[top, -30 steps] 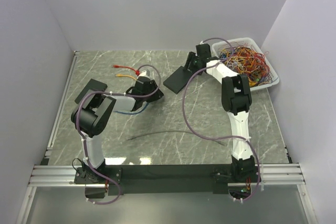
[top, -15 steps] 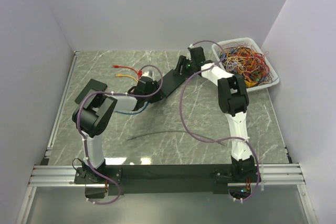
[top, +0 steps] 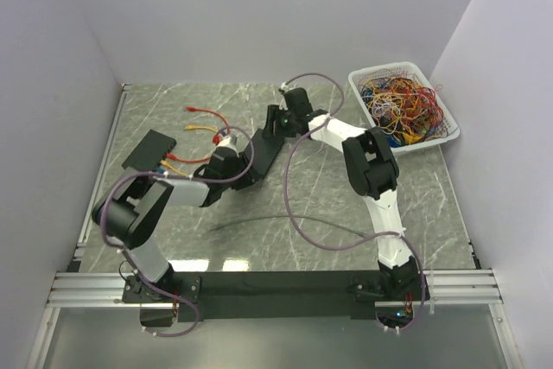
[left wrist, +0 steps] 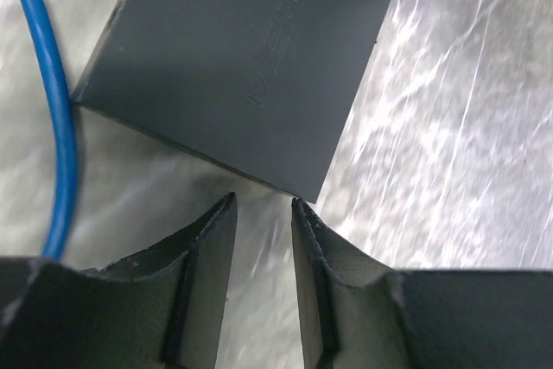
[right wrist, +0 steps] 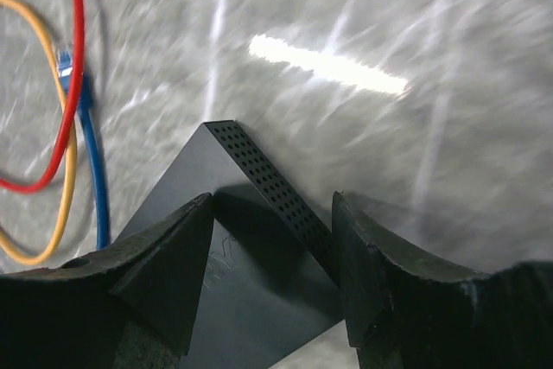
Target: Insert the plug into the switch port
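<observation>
Dragged the switch [right wrist: 259, 291] leftward across the tabletop [top: 432, 205] over the last second, from right of centre to about the middle, nearer the far edge than the near one. Done with the right gripper [right wrist: 272, 198], straddling the switch's vented corner from both sides; not clamped on it yet. Swung the left gripper [left wrist: 262, 205] round to meet it: now just beside another corner of the switch, tips slightly apart, holding nothing. Also uncovered more of a second black box [top: 149, 149] by the left edge.

No plug in either gripper yet. Can make out a blue plug [right wrist: 66, 61] lying loose on the tabletop left of the switch, right against a red cable [right wrist: 76, 6], with a blue cable [left wrist: 54, 118] running past the left gripper. Cannot tell for sure whether meant as the task's plug; a yellow cable [top: 205, 126] also lying toward the far-left corner.

Reads as setup, not insertion: repositioning the switch within reach of both arms. Cannot see the port face in any view.

Probably next: steady the switch with the right, fetch the plug with the left. Risk of sliding the switch on the smooth top while pushing the plug in, so best to clamp the switch.
</observation>
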Robot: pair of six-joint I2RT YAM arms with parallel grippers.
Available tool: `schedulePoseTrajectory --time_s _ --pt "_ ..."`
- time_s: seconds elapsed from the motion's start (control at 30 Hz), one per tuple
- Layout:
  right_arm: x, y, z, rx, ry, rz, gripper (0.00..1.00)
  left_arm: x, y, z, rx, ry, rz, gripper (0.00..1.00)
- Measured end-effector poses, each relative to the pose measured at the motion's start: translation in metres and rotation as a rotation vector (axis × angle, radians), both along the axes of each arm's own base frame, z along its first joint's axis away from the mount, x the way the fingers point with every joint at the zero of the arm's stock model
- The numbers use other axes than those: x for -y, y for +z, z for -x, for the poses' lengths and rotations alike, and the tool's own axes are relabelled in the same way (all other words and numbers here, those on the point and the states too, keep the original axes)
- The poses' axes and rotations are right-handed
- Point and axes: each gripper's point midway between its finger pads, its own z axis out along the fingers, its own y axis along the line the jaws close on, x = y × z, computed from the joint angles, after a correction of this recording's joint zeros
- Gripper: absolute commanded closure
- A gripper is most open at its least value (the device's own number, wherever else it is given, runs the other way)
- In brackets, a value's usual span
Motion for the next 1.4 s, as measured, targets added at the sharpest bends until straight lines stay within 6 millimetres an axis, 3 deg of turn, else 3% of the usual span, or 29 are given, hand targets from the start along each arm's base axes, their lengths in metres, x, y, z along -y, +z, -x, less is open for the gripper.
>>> schedulePoseTrajectory --time_s 0.23,0.43,0.7,0.93,1.03,1.17,1.3,1.4 --pt "-0.032 0.0 0.041 0.027 0.059 0.017 0.39 -0.025 -0.002 0.04 -0.037 0.023 -0.029 0.59" --pt "-0.038 0.001 0.062 0.048 0.056 0.038 0.39 -0.042 -0.003 0.056 -0.071 0.061 -0.075 0.57" --pt "-0.017 0.003 0.086 0.012 0.034 0.107 0.39 -0.072 -0.004 0.049 -0.092 0.153 -0.096 0.55" --pt "0.006 0.009 0.134 -0.037 0.061 0.26 0.37 -0.092 -0.001 0.039 -0.068 0.237 -0.137 0.55" --pt "0.007 0.021 0.154 -0.029 0.091 0.298 0.36 -0.099 0.001 0.044 -0.077 0.254 -0.163 0.53" --pt "0.001 0.055 0.168 0.049 0.117 0.285 0.36 -0.104 0.011 0.051 -0.077 0.258 -0.17 0.52" --pt "-0.003 0.088 0.194 0.144 0.161 0.254 0.36 -0.111 0.032 0.057 -0.049 0.274 -0.167 0.46" --pt "-0.013 0.092 0.218 0.179 0.222 0.238 0.36 -0.116 0.052 0.057 -0.01 0.291 -0.165 0.43"
